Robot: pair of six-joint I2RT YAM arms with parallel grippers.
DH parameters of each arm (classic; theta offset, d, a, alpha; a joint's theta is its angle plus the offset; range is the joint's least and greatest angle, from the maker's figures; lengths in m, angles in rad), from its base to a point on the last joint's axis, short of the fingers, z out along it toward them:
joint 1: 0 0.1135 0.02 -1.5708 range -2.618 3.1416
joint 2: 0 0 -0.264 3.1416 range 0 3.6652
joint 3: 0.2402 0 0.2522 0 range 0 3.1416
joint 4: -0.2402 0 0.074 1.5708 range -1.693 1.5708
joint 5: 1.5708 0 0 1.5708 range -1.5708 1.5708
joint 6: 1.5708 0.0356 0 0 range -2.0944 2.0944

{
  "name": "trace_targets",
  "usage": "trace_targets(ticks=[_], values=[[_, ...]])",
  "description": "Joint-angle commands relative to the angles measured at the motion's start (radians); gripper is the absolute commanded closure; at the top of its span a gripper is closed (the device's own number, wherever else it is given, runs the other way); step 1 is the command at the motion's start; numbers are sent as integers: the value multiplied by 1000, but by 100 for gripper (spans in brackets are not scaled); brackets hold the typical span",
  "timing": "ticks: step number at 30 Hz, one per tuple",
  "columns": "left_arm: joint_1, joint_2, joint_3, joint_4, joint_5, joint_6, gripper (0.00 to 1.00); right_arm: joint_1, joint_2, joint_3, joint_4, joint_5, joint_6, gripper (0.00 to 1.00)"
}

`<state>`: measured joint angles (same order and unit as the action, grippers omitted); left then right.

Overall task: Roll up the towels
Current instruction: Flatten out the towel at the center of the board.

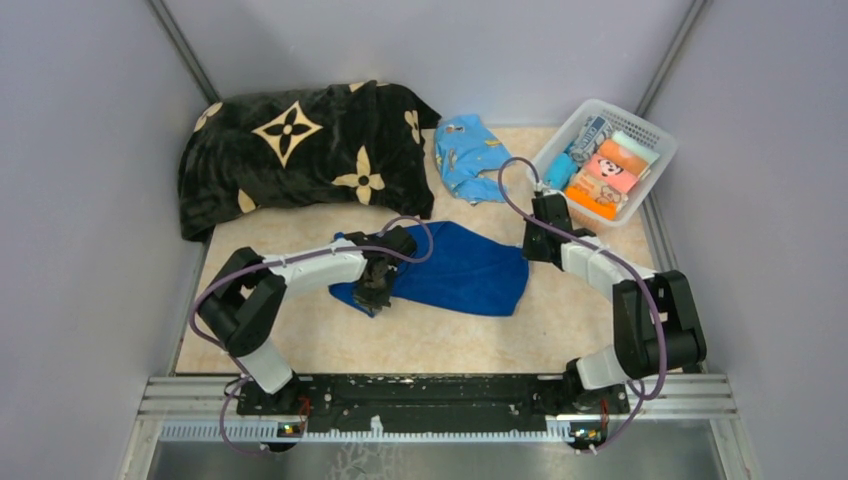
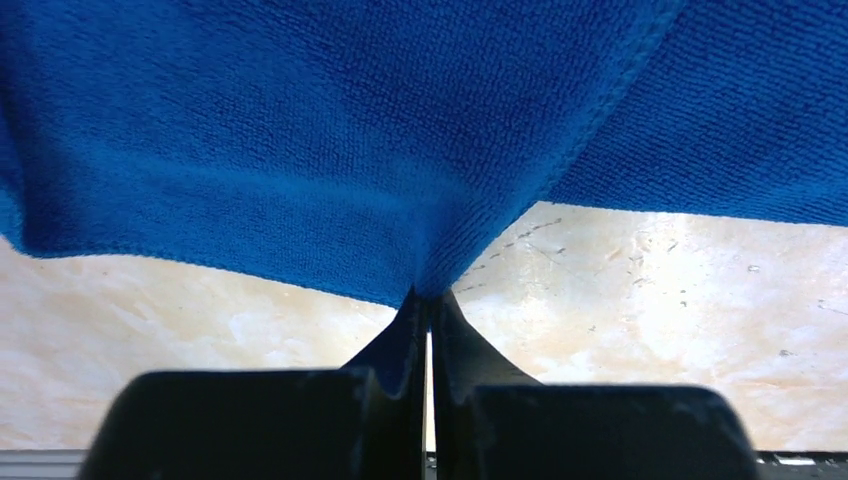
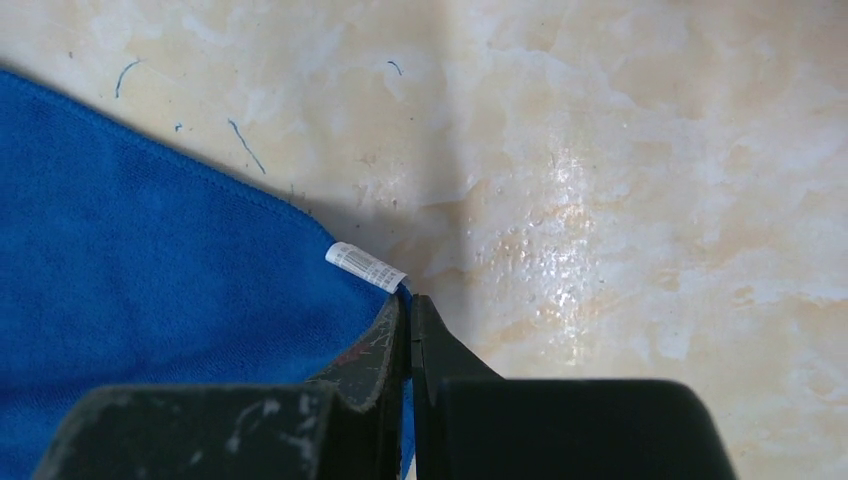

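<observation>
The royal-blue towel (image 1: 460, 272) lies spread in the middle of the table (image 1: 400, 345), bunched at its 9 o'clock end; both arms are on this 1 cloth.

The left gripper (image 1: 376, 290) is at the towel's 8 o'clock edge. In the left wrist view its jaws are pressed together on a pinch of blue terry; the cloth tents up from the tips with bare tabletop showing beneath it. That edge is therefore raised off the surface, probably to find a corner so that the towel can be spread out.

The right gripper (image 1: 541, 222) is at the towel's 2 o'clock corner. In the right wrist view its jaws are closed with a sliver of blue between them, just beside the white label (image 3: 366, 267); it appears to pinch that corner. I judge this hold to be for lifting the towel by this corner, together with the left gripper at another.

A printed light-blue towel (image 1: 468, 155) lies crumpled and unrolled at the table's 12 o'clock. The white basket (image 1: 640, 125) at 2 o'clock holds several rolled cloths, so it is likely where finished rolls go. The black blanket (image 1: 300, 150) lies at 11 o'clock, apart from the work.

With 2 tight grips on 1 cloth, pulling apart too hard could slip a corner free.
</observation>
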<state>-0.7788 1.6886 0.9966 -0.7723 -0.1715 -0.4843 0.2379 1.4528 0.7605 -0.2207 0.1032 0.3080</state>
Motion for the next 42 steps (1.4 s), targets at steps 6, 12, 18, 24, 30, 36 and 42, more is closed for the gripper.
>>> trace_targets(ticks=[6,12,18,24,30,36,42], values=[[96,-224,229,-159,-341,50,100,-2,-184,153,-122,73,-40,100],[253,-429,397,-87,-429,190,100,-2,-335,321,-241,130,-84,100],[285,-608,499,-59,-542,255,100,-2,-530,420,-328,127,-142,100],[286,-833,486,-51,-566,263,98,-2,-746,478,-416,79,-209,100],[285,-957,498,-130,-527,233,94,-2,-887,512,-477,6,-224,100],[284,-894,440,-156,-437,230,93,-3,-840,462,-509,-28,-205,100],[289,-697,217,7,-390,327,96,-3,-661,260,-341,41,-189,100]])
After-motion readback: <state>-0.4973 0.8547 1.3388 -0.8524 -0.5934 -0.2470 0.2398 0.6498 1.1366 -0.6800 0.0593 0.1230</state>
